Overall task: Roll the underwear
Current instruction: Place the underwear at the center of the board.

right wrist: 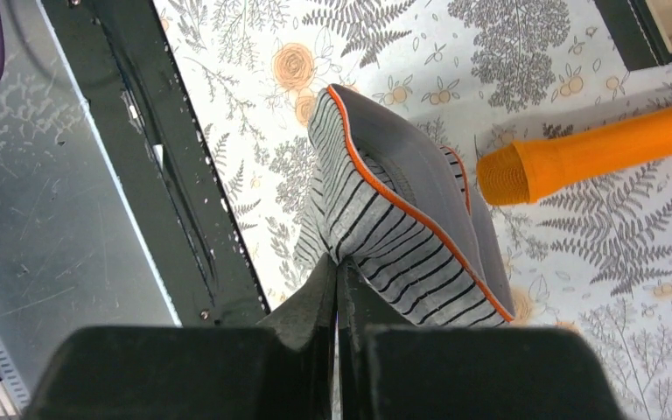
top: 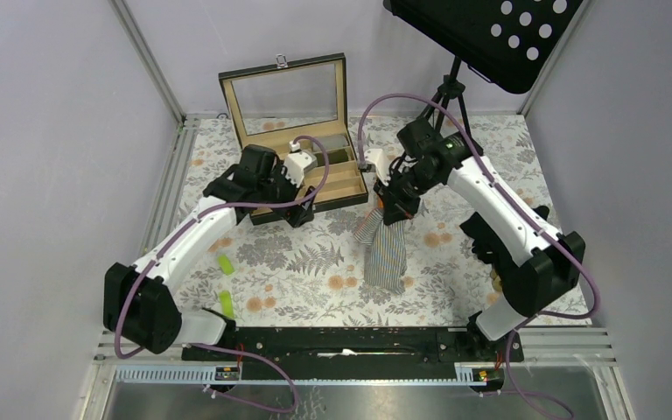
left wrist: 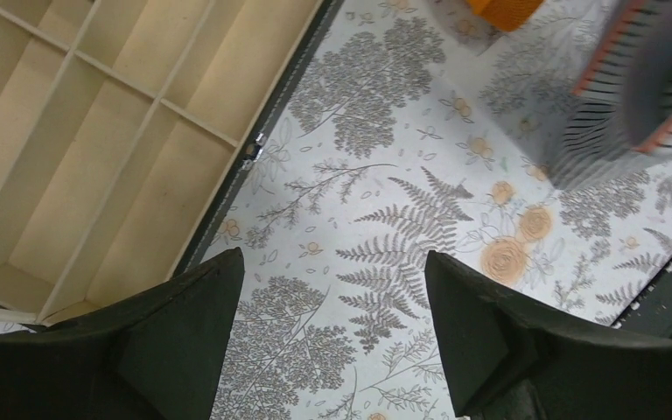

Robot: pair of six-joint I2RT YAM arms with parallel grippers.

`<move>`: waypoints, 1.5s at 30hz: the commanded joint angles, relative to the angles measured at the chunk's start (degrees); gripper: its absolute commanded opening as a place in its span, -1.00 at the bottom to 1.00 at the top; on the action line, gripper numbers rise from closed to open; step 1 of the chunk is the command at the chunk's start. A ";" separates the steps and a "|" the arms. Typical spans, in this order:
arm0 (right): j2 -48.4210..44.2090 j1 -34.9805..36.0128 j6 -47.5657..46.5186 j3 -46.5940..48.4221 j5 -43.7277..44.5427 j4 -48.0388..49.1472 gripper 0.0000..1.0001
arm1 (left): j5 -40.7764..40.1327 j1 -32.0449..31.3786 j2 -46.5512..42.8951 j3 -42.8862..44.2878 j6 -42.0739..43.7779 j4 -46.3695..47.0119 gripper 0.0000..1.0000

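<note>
The light grey pinstriped underwear (top: 385,249) with orange trim hangs from my right gripper (top: 391,203) over the middle of the table, its lower end near the floral cloth. In the right wrist view my right gripper (right wrist: 336,262) is shut on the edge of the underwear (right wrist: 402,227). My left gripper (left wrist: 332,289) is open and empty above the floral cloth, just beside the wooden box (left wrist: 96,149); the underwear (left wrist: 621,114) shows at its upper right. A black garment is in view at the right side of the table.
An open wooden compartment box (top: 332,179) stands at the back centre. An orange carrot-shaped stick (right wrist: 595,153) lies near the underwear. Two green pieces (top: 225,262) (top: 226,303) lie front left. A black rail (top: 341,341) runs along the front edge. A stand (top: 451,87) is at the back right.
</note>
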 commanded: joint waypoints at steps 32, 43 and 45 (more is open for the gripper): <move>-29.73 -18.41 0.47 -41.71 4.82 28.99 -0.12 | 16.53 -16.08 29.21 6.67 -15.59 20.72 0.29; -32.11 -18.42 14.57 -41.40 5.44 33.00 0.14 | 10.48 -13.55 33.72 12.93 -26.72 15.56 0.08; -31.90 -18.36 14.91 -40.99 6.01 32.90 0.15 | 11.53 -12.63 34.66 14.98 -29.45 14.29 -0.06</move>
